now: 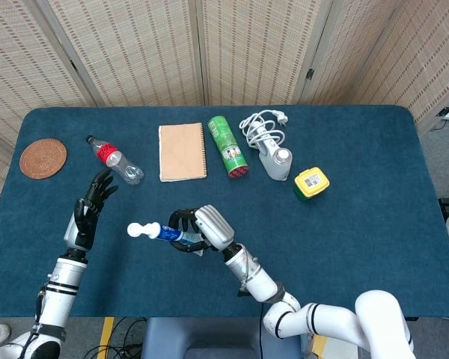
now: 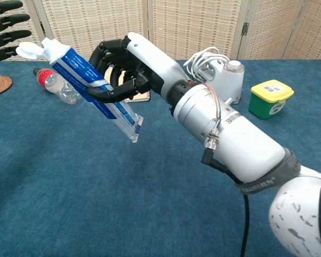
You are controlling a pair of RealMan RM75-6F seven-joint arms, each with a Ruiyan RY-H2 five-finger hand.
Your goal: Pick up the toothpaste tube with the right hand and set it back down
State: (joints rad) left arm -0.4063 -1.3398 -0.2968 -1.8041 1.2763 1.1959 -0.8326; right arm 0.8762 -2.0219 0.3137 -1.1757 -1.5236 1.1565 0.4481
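Nearest us, our right hand (image 2: 120, 67) grips the toothpaste tube (image 2: 88, 83) mid-body, lifted clear above the table (image 1: 359, 224), cap toward our open, spread left hand (image 1: 90, 209); light, soft and probably slick, it wants a gentle mid-body hold.

The head view looks steeply down from above the near edge of the table (image 1: 359, 224), facing the far screen wall, high enough to take in the whole blue tabletop from left edge to right. The chest view sits much lower and nearer, looking down at a slant across the table (image 2: 69, 214) toward the same far screens, so the right arm fills much of its frame. Both views share the right hand (image 1: 202, 228) (image 2: 123, 59) with the toothpaste tube (image 1: 161, 233) (image 2: 91, 85), and the far row of objects
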